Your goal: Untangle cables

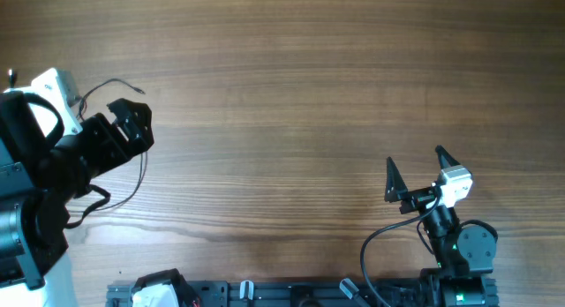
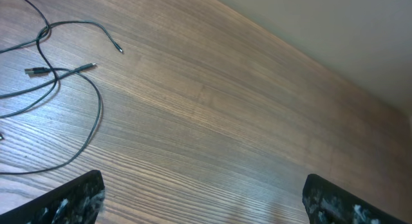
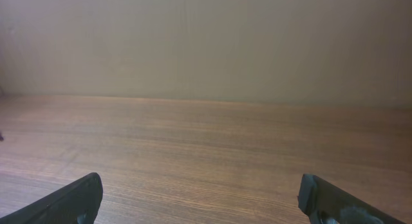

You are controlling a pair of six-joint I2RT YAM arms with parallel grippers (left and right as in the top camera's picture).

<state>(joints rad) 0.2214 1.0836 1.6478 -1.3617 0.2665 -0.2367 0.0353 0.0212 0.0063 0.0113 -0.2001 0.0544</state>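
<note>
The cables [image 2: 100,112] run off the left edge of the left wrist view, and from overhead the left arm [image 1: 53,161] hides part of them.

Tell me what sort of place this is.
Probably a robot lab bench: a wooden table against a plain wall, the left gripper and right gripper over it, thin black cables lying loose.

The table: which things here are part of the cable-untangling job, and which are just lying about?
Part of the job:
- thin black cables, loose strands with small plug ends
- left tool, open, near them
- right tool, open, far from them

Just there:
- thick black cable on the right arm
- wooden table
</note>
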